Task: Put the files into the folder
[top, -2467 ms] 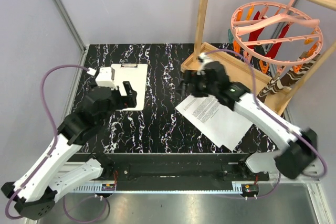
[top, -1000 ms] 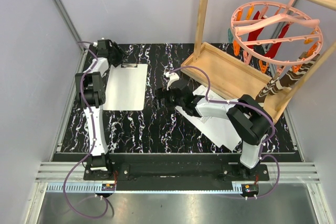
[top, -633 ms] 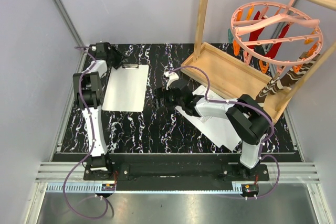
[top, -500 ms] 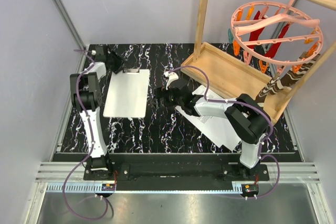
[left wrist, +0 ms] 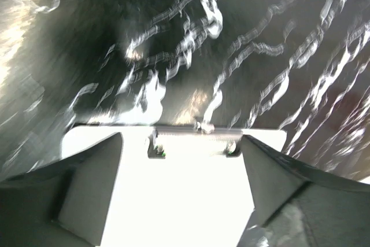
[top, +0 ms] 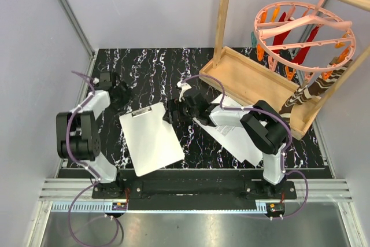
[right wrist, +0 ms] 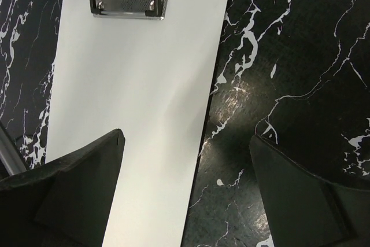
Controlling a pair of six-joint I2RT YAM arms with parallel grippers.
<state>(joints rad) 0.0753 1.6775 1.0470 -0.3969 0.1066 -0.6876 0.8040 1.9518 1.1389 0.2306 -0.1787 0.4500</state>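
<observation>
The folder point(top: 151, 138), a plain white board with a metal clip point(top: 141, 111) at its far end, lies tilted on the black marble table, left of centre. My left gripper point(top: 121, 92) is open just beyond the clip end. In the blurred left wrist view, the board point(left wrist: 179, 201) and clip point(left wrist: 193, 137) show between its spread fingers. My right gripper point(top: 170, 112) is open and empty at the folder's far right edge. The right wrist view shows the folder point(right wrist: 139, 85) and its clip point(right wrist: 127, 1). The files point(top: 243, 143), a printed white sheet, lie under my right arm.
A shallow wooden tray point(top: 254, 82) lies at the back right under a wooden frame point(top: 222, 13). A pink round hanger with clips point(top: 303, 27) hangs above it. The table's near edge rail point(top: 185, 172) is just below the folder.
The folder has slid toward the near edge and turned, its clip end now pointing up-left. My left arm has drawn back from the far left corner. My right gripper has shifted slightly left.
</observation>
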